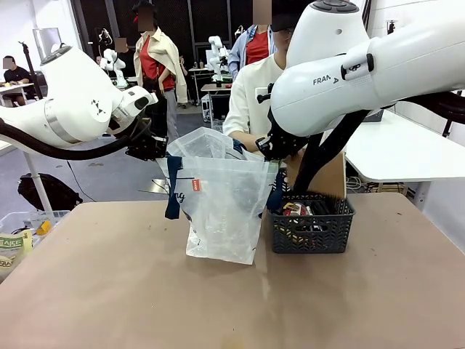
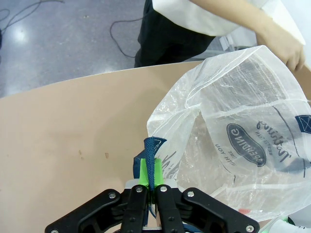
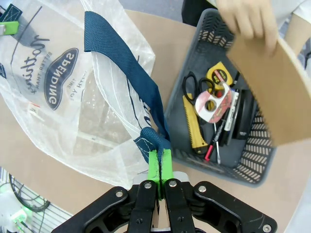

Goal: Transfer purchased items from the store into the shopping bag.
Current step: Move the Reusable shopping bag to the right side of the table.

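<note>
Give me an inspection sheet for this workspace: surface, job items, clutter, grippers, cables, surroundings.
Surface: brown table, bare near the camera.
Job's things: shopping bag upright, mouth held open; purchased items lie in the grey basket beside it.
Clutter: clear bin with packets beside the table's left edge.
Grippers: left gripper shut on one navy strap of the bag; right gripper shut on the other.
Cables: cable loose on the floor.
Surroundings: a person's hand holds a cardboard sheet over the basket; white table beyond.
</note>
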Controlling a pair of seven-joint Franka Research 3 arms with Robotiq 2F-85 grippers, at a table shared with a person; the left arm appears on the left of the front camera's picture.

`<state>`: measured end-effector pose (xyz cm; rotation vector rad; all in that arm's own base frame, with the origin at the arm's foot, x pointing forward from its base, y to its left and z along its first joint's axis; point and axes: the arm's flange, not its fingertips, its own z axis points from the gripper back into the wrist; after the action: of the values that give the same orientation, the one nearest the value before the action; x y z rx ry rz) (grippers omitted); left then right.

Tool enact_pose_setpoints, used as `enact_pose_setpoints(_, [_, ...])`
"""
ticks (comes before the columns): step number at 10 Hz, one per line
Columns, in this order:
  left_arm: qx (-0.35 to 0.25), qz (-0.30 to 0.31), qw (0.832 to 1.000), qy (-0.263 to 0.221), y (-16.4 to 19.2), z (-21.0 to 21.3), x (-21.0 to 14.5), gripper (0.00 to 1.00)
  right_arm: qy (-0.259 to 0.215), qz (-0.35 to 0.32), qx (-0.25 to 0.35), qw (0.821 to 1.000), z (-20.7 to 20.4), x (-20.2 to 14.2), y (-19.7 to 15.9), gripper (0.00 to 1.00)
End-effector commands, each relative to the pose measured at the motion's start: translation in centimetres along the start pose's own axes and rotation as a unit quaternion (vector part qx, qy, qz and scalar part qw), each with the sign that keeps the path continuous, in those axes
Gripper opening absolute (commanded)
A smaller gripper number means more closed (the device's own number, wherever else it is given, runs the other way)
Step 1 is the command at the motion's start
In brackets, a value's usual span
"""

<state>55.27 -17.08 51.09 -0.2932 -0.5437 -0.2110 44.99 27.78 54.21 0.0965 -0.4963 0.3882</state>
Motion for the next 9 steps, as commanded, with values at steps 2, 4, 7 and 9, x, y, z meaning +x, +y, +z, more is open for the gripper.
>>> enact_pose_setpoints(2, [0.004,-0.003,1.000,-0.003,0.34,0.12,0.40,0.00,-0.005,-0.004,0.000,1.000,-0.02,-0.32,-0.34,0.00])
enact_pose_setpoints(4, [0.004,-0.003,1.000,-0.003,0.34,0.12,0.40,0.00,-0.005,-0.004,0.000,1.000,-0.02,-0.32,-0.34,0.00])
enact_pose_setpoints(7, [0.004,-0.003,1.000,-0.003,0.34,0.12,0.40,0.00,-0.005,-0.004,0.000,1.000,-0.02,-0.32,-0.34,0.00])
enact_pose_setpoints(9, [0.004,-0.003,1.000,-0.003,0.34,0.12,0.40,0.00,-0.005,-0.004,0.000,1.000,-0.02,-0.32,-0.34,0.00])
